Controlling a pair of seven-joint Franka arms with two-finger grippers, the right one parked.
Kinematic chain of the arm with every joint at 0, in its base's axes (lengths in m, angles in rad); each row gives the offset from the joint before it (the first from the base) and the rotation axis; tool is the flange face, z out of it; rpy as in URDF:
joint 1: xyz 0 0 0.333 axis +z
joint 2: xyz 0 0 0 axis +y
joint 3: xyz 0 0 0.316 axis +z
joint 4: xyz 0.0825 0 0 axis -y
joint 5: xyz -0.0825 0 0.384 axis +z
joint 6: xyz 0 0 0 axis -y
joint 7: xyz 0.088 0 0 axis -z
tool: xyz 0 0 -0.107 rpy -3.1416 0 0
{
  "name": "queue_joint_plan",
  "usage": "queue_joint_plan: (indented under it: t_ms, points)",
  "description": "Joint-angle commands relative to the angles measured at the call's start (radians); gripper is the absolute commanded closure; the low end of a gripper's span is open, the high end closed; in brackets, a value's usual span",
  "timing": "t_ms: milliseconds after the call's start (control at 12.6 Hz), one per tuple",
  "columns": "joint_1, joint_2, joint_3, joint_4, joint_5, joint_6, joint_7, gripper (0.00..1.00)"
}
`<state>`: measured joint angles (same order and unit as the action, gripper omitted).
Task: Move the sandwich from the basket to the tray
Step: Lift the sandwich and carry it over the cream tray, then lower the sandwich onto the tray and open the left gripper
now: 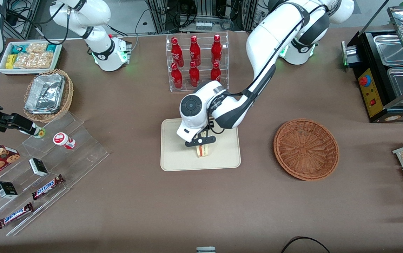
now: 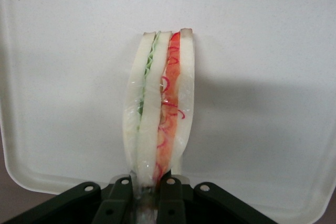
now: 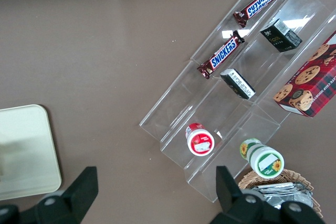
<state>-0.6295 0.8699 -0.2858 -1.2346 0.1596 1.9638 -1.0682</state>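
The sandwich (image 1: 203, 150) (image 2: 160, 108), a white-bread wedge with red, orange and green filling, stands on edge over the middle of the cream tray (image 1: 173, 158) (image 2: 63, 77). My left gripper (image 1: 201, 142) (image 2: 146, 203) is directly above it, shut on the sandwich's edge, with the black fingers pinching the clear wrap at its end. Whether the sandwich touches the tray surface cannot be told. The reddish-brown wicker basket (image 1: 306, 149) lies empty beside the tray, toward the working arm's end of the table.
A clear rack of red bottles (image 1: 196, 61) stands farther from the front camera than the tray. Clear acrylic steps (image 1: 43, 172) with snack bars, small boxes and jars lie toward the parked arm's end. A tan basket of foil containers (image 1: 48, 95) sits there too. A black warmer (image 1: 387, 70) is at the working arm's end.
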Motion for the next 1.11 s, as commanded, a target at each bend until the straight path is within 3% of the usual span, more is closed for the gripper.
queue_joint_plan:
  t_ms: [0, 158, 791, 1029]
  points:
    - [-0.021, 0.023, 0.011, 0.046, 0.021, -0.019, -0.033, 0.94]
    - [-0.021, 0.023, 0.011, 0.046, 0.020, -0.014, -0.036, 0.00]
    - [0.027, -0.071, 0.004, 0.049, 0.008, -0.062, -0.056, 0.00]
    - [0.059, -0.112, 0.007, 0.049, 0.014, -0.097, 0.069, 0.00]
